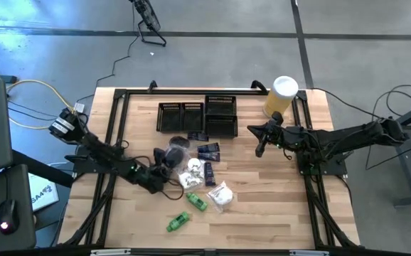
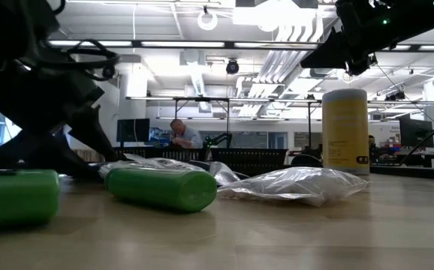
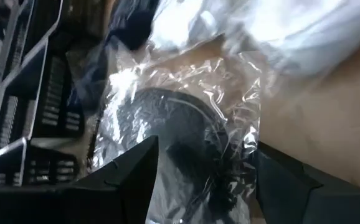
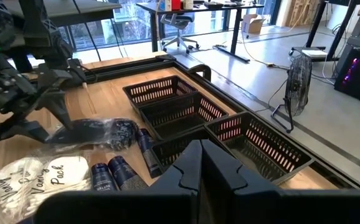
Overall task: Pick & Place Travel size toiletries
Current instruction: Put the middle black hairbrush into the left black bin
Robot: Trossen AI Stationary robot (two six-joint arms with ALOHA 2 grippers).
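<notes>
The travel size toiletries lie in a loose pile at mid-table: white sachets [image 1: 192, 171], navy packets [image 1: 209, 151], green tubes [image 1: 195, 201] and a round black piece in a clear crinkly bag [image 3: 174, 124]. My left gripper [image 3: 208, 186] is open and slants down low over the table. Its fingers stand on either side of that bag's near end. My right gripper [image 1: 261, 147] hangs shut and holds nothing, above the table right of the pile and in front of the yellow cylinder [image 1: 282, 96]. My left gripper has its two fingers [image 3: 133, 180] on either side of the clear bag's near end [image 3: 205, 168], coming at it slanting down from the table's left. The bag lies on the table. I cannot tell whether the fingers touch the plastic.
Black mesh trays [image 1: 195, 117] stand at the far side behind the pile. A second green tube [image 1: 178, 222] lies apart near the front edge. A black frame [image 1: 116, 107] runs round the wooden table top.
</notes>
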